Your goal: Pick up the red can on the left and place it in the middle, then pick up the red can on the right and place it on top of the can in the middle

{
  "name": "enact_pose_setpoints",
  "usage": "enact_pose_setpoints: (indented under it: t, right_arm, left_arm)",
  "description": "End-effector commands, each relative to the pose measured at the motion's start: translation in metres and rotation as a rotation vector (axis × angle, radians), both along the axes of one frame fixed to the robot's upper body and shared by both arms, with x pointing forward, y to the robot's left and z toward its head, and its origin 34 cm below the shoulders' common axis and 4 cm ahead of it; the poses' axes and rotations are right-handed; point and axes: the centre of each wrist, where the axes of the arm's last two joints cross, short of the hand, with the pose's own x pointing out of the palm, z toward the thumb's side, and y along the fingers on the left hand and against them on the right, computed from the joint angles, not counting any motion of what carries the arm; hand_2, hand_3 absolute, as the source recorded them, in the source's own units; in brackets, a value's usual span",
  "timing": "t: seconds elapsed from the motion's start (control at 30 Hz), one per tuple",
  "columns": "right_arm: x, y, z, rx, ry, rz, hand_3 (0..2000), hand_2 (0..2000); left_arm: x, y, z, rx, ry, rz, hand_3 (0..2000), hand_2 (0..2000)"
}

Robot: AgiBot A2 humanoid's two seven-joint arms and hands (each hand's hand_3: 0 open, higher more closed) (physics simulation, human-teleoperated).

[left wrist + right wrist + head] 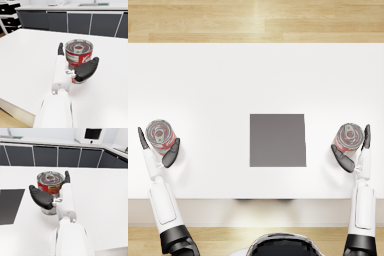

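Observation:
The left red can [160, 135] stands upright on the white table at its left side. My left hand [167, 158] brackets it, fingers on its outer side and thumb on its inner side. In the left wrist view the thumb of the left hand [83, 71] lies in front of the can [78, 53], and no firm grip shows. At the right side stands the right red can [349, 136], with my right hand [350, 161] spread around it in the same way. The right wrist view shows that can [50, 184] between the fingers and thumb of the right hand [41, 198].
A dark grey square mat [277, 140] lies in the middle of the white table [228, 80], between the two cans. The table's front edge runs beneath my forearms. Dark kitchen cabinets [75, 23] stand beyond the table.

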Motion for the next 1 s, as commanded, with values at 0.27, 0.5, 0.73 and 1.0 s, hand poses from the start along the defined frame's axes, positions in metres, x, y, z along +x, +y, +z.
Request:
enact_pose_setpoints:
  t: [0.27,0.5,0.73,1.0]
  right_arm:
    - [0.018,0.002,-0.016,0.03,0.073,-0.011,0,0]
    - [0.024,0.0,-0.017,0.049,0.08,-0.012,327,1361]
    - [0.021,0.01,0.033,0.027,-0.116,0.06,1520,2000]
    - [0.013,0.045,0.087,-0.012,-0.324,0.176,1520,2000]
  left_arm:
    - [0.025,0.003,-0.005,-0.051,0.049,0.01,0,0]
    - [0.028,0.004,-0.007,-0.072,0.055,0.002,653,2000]
    - [0.019,-0.023,0.043,0.037,-0.146,-0.105,1520,2000]
    - [0.017,-0.119,0.085,0.165,-0.302,-0.454,1520,2000]
